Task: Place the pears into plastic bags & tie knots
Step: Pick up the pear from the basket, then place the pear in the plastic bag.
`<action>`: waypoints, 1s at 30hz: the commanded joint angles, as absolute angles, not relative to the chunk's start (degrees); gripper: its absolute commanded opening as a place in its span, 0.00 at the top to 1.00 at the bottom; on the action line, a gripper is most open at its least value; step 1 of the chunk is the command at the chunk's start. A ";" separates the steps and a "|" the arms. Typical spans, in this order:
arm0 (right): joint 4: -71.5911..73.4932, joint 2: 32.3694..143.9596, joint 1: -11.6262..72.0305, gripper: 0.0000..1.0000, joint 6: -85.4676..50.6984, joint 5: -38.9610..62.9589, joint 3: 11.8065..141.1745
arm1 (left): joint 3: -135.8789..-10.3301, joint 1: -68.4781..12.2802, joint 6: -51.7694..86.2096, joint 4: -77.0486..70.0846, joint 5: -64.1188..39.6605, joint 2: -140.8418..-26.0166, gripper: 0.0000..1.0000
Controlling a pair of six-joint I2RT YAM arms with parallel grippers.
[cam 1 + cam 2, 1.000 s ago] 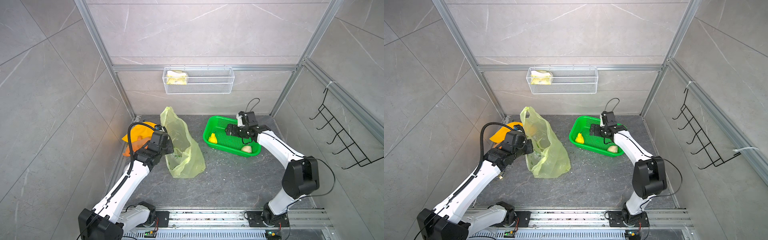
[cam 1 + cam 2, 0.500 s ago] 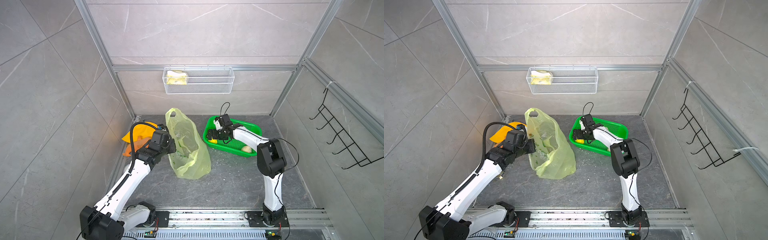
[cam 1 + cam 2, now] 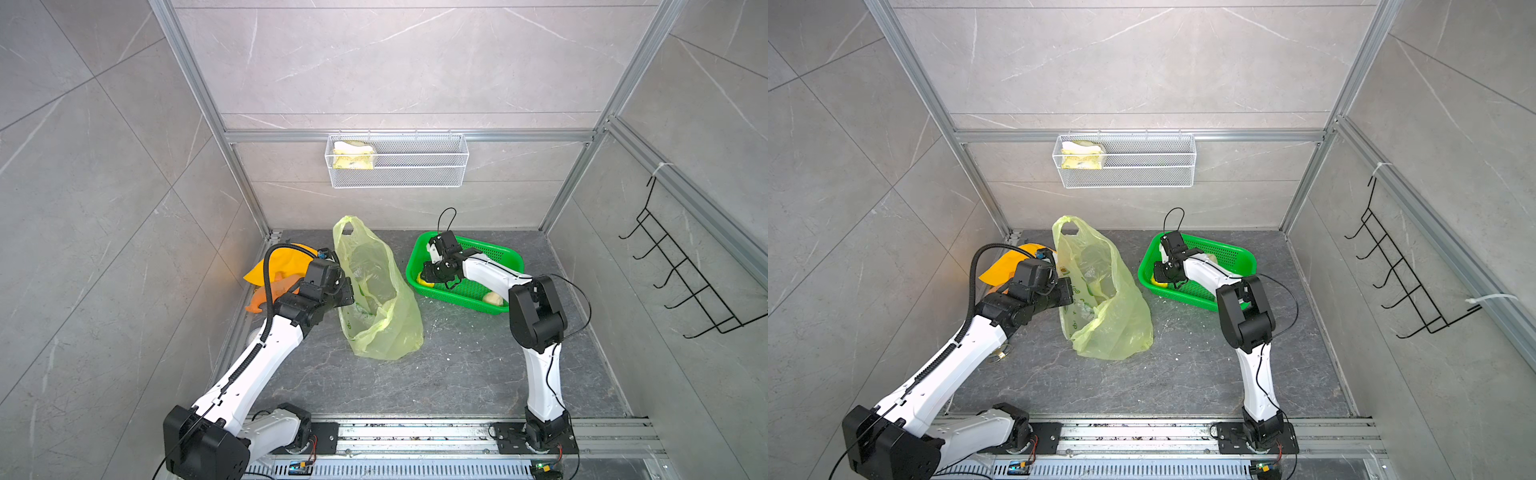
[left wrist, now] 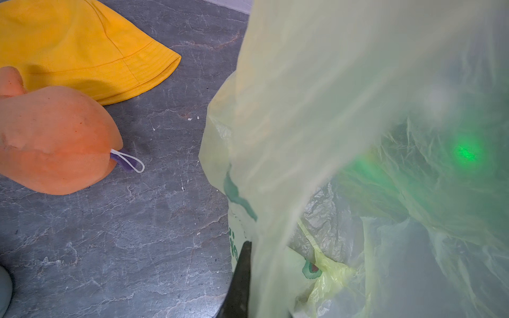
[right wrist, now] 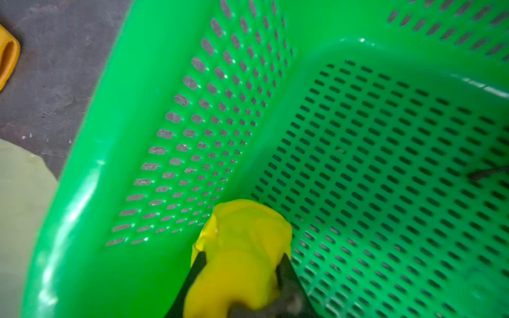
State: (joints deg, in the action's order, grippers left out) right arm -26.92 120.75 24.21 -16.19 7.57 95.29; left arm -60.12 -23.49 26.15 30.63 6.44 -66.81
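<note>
Right gripper (image 3: pixel 426 276), centre right in a top view, clamps the yellow pear (image 5: pixel 242 228) inside the green basket (image 3: pixel 498 253). Left gripper (image 3: pixel 347 291), centre left, pinches shut on the rim of the plastic bag (image 3: pixel 386 324).

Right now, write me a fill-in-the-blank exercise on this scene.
The right hand clamps the bright yellow pear inside the ____ perforated plastic basket.
The left hand pinches the translucent yellow-green plastic bag, whose mouth stands ____.
The yellow cloth hat lies beside the ____ soft toy.
Missing: green; open; orange.
</note>
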 commanded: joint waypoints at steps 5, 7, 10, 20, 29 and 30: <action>-28.46 98.96 24.61 0.77 -14.88 9.13 93.12 | -62.89 -23.52 27.24 28.39 3.62 -68.17 1.00; -29.04 94.59 25.33 0.76 -15.87 12.29 93.91 | -62.92 -23.63 27.58 28.13 3.09 -68.83 1.00; -29.47 90.97 28.38 0.75 -17.03 15.89 96.59 | -62.93 -23.90 28.13 27.52 2.29 -69.91 1.00; -30.18 100.49 42.31 0.72 -19.14 18.53 106.59 | -65.46 -25.29 29.22 26.81 2.43 -72.94 1.00; -24.19 97.95 33.06 0.04 -21.27 15.75 96.83 | -66.05 -25.72 30.89 28.93 4.82 -72.77 1.00; -22.92 96.59 30.42 0.04 -21.95 16.50 95.18 | -65.89 -25.79 31.10 28.93 4.93 -72.77 1.00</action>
